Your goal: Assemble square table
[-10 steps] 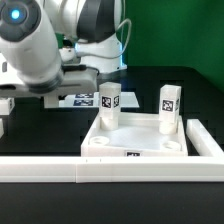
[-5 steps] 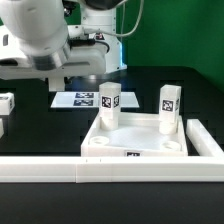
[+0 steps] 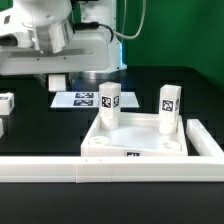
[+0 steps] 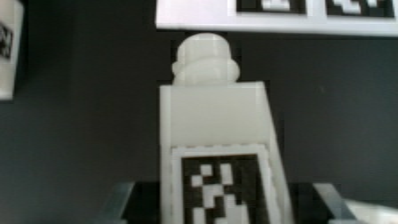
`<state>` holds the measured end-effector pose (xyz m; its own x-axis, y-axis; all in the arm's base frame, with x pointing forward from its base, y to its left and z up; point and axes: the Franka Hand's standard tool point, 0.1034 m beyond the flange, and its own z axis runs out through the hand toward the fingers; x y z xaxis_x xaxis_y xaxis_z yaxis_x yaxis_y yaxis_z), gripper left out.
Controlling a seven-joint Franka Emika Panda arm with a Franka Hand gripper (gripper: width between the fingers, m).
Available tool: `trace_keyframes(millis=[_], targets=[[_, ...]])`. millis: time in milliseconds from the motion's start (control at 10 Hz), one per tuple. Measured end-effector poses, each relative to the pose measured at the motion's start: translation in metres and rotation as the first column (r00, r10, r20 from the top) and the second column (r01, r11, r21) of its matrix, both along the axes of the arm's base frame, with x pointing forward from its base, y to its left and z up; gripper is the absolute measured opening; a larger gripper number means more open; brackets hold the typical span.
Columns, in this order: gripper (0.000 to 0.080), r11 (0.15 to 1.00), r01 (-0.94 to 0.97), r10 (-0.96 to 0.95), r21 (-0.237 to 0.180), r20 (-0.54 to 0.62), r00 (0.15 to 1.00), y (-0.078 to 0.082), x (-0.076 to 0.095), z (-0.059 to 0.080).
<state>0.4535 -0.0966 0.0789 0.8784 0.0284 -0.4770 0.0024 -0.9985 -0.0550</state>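
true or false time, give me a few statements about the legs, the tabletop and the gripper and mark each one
1. Two upright legs stand at the far corners of the tabletop: true.
2. The gripper is empty: false; it is shut on a held leg.
3. The marker board lies on the tabletop: false; it lies on the black table beyond it.
4. A white rail lies along the tabletop's near side: true.
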Motion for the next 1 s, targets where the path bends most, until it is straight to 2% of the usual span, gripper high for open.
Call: trace_keyframes(millis=[100, 200, 300, 400, 500, 800, 1000], targets=[[0.0287, 1.0, 0.001, -0.001, 0.005, 0.028, 1.0, 0.005, 0.013, 0.007], [0.0287, 1.0, -0.001, 0.001, -0.003, 0.104, 0.995, 0.006, 0.031, 0.014], [0.0287, 1.0, -0.003, 0.004, -0.004, 0.133, 0.991, 0.006, 0.038, 0.02], [0.0287, 1.0, -0.011, 0.015, -0.019, 0.221, 0.975, 0.004, 0.054, 0.027], [0.0287, 0.999, -0.013, 0.022, -0.031, 0.312, 0.95, 0.002, 0.056, 0.026], [0.0287, 0.998, -0.013, 0.044, -0.067, 0.487, 0.872, -0.005, 0.058, 0.023], [0.0287, 0.997, 0.067, -0.041, -0.028, 0.546, 0.837, 0.001, 0.071, 0.028]])
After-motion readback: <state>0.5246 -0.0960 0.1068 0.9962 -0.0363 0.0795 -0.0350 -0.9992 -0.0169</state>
